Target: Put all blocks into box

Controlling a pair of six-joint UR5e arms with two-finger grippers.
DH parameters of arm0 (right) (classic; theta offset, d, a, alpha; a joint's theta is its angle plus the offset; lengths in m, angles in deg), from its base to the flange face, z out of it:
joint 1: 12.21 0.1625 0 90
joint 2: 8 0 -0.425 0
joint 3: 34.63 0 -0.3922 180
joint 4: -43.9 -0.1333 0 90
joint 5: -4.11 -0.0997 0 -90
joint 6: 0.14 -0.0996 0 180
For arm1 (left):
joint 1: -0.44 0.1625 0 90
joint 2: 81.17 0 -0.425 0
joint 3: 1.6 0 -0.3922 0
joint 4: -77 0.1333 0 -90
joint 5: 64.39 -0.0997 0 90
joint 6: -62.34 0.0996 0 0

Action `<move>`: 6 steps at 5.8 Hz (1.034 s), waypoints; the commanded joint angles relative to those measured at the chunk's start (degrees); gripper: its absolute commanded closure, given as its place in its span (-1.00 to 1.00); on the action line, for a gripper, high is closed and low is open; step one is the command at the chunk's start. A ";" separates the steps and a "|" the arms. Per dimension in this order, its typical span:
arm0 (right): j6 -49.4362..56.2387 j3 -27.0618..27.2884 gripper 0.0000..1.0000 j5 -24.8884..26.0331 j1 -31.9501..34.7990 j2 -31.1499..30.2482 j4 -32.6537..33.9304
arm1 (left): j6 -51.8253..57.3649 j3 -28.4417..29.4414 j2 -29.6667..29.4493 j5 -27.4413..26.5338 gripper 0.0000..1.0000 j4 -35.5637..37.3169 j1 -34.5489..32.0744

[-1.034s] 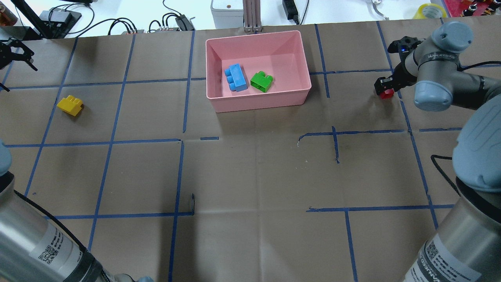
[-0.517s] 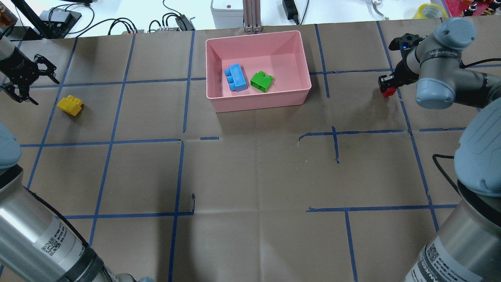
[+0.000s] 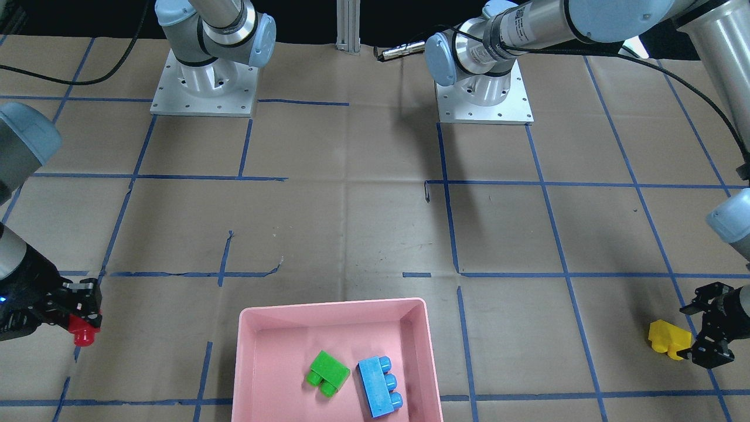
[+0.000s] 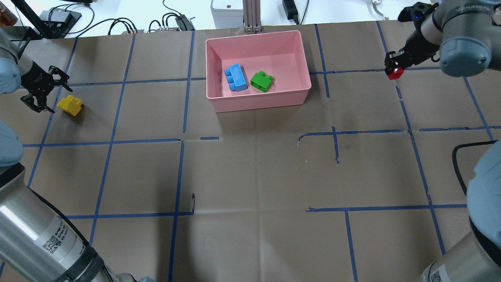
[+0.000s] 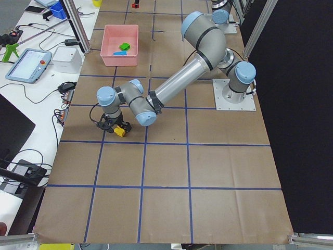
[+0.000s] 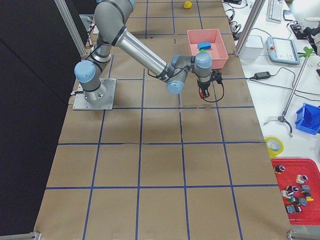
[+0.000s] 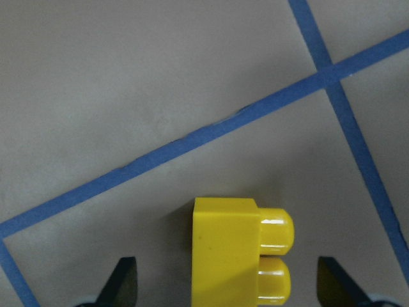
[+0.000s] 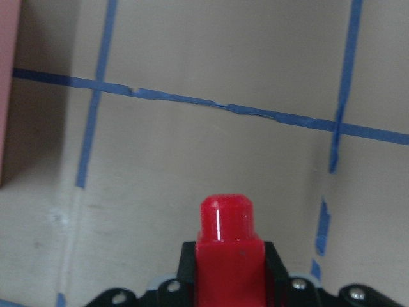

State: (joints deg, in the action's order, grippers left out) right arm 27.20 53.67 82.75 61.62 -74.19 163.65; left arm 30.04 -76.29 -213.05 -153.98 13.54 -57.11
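The pink box (image 4: pixel 306 84) stands at the table's far middle and holds the blue block (image 4: pixel 235 77) and the green block (image 4: pixel 261 81). The yellow block (image 4: pixel 70 105) lies on the paper at the far left. My left gripper (image 4: pixel 46 91) is open just left of it; in the left wrist view the yellow block (image 7: pixel 239 254) sits between the two fingertips (image 7: pixel 123 284), apart from both. My right gripper (image 4: pixel 394 69) is shut on the red block (image 4: pixel 394 73) and holds it above the table, right of the box. The red block (image 8: pixel 225 252) shows clamped in the right wrist view.
Brown paper with blue tape lines covers the table. Cables and small devices (image 4: pixel 178 21) lie past the far edge. A yellow tape roll (image 4: pixel 429 10) sits at the far right. The arm bases (image 3: pixel 483 94) stand on the robot's side.
My left gripper has come down toward the yellow block. My right gripper has lifted the red block and carried it away from the robot.
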 commanded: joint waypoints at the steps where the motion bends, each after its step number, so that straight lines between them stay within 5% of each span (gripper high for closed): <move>1: -0.96 -2.61 0.95 -8.38 7.69 0.26 -3.49 | -0.21 -2.02 -0.12 0.29 -0.99 1.84 0.08; 4: -23.97 -3.65 0.93 -8.86 21.50 9.74 19.95 | -0.83 -2.82 -1.08 0.29 -0.95 3.34 0.08; 5: -29.65 -3.57 0.63 -8.94 22.58 10.20 20.69 | -0.74 -2.65 -1.26 0.37 -0.93 4.22 0.08; 6: -31.19 -3.57 -0.72 -8.68 22.94 10.11 20.78 | -0.74 -2.65 -1.27 0.37 -0.90 4.23 0.08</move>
State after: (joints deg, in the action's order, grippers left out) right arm -1.23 50.12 73.91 83.80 -64.33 183.77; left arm 29.27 -78.99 -214.22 -153.63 17.48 -57.04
